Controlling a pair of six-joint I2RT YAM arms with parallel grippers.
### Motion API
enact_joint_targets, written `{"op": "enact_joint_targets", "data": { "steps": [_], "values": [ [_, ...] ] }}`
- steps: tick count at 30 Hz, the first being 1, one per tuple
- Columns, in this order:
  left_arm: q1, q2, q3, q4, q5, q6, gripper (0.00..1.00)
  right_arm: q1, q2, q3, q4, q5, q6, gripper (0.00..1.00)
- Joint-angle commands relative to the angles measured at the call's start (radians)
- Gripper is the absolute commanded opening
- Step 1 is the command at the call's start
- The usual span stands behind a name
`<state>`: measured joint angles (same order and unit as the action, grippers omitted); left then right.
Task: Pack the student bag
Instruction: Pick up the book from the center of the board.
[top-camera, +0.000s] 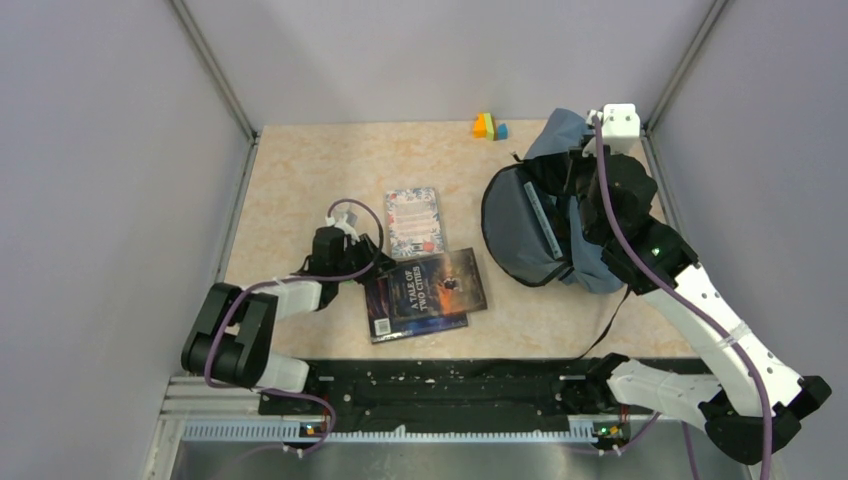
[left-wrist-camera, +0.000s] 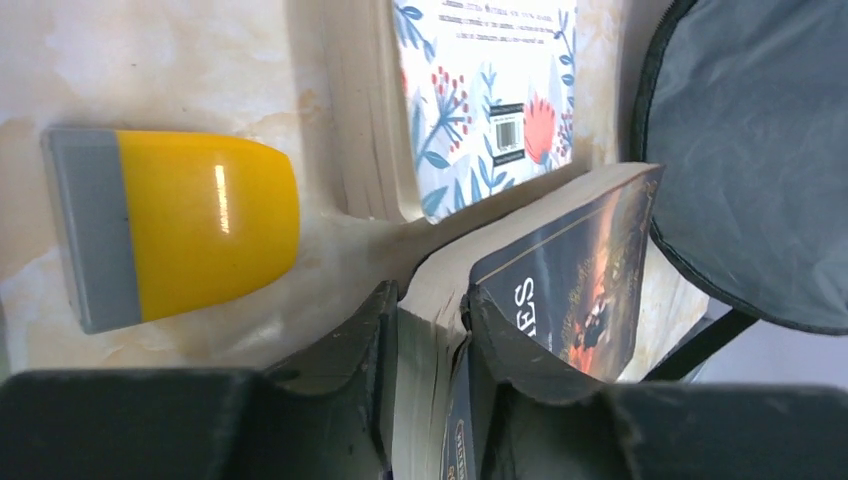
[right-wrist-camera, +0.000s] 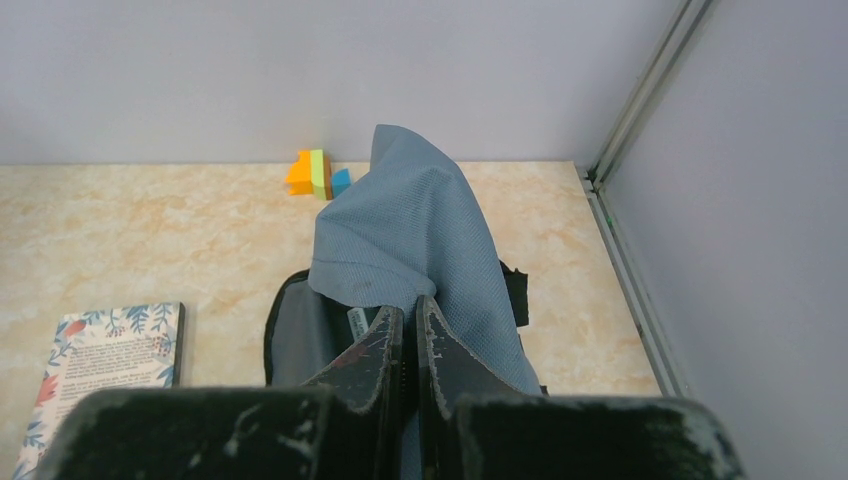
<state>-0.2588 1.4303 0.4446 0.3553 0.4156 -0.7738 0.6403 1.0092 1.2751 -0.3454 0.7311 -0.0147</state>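
The grey-blue student bag (top-camera: 535, 225) lies at the right with its mouth open toward the books. My right gripper (top-camera: 590, 165) is shut on a fold of the bag's fabric (right-wrist-camera: 410, 225) and holds it lifted; the jaws (right-wrist-camera: 410, 325) are nearly closed. A dark "A Tale of Two Cities" book (top-camera: 432, 288) lies at the table's middle. My left gripper (top-camera: 360, 265) is shut on its left page edge (left-wrist-camera: 432, 320), one finger (left-wrist-camera: 380, 335) on each side. A floral book (top-camera: 414, 220) lies just behind it, also in the left wrist view (left-wrist-camera: 480, 90).
A yellow object with a grey end (left-wrist-camera: 180, 225) lies left of the floral book; the top view hides it under the left arm. Small coloured blocks (top-camera: 489, 126) sit at the back wall. A black strap (top-camera: 610, 320) trails from the bag toward the front. Walls enclose the table.
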Motion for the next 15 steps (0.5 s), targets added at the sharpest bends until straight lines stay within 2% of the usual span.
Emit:
{"op": "enact_joint_targets", "data": {
  "steps": [1,3,5,15],
  "values": [
    [0.0,-0.053,-0.032,0.033,0.012,-0.011,0.2,-0.002,-0.002,0.048,0.034,0.0,0.003,0.0],
    [0.0,-0.098,-0.041,0.024,0.003,-0.016,0.08,-0.002,-0.001,0.047,0.034,0.001,0.002,0.0],
    [0.0,-0.158,-0.052,0.018,-0.002,-0.025,0.0,-0.002,-0.001,0.049,0.033,0.002,0.001,0.0],
    [0.0,-0.559,-0.028,-0.142,-0.042,-0.033,0.0,-0.002,-0.004,0.054,0.031,0.008,0.001,0.0]
  ]
}}
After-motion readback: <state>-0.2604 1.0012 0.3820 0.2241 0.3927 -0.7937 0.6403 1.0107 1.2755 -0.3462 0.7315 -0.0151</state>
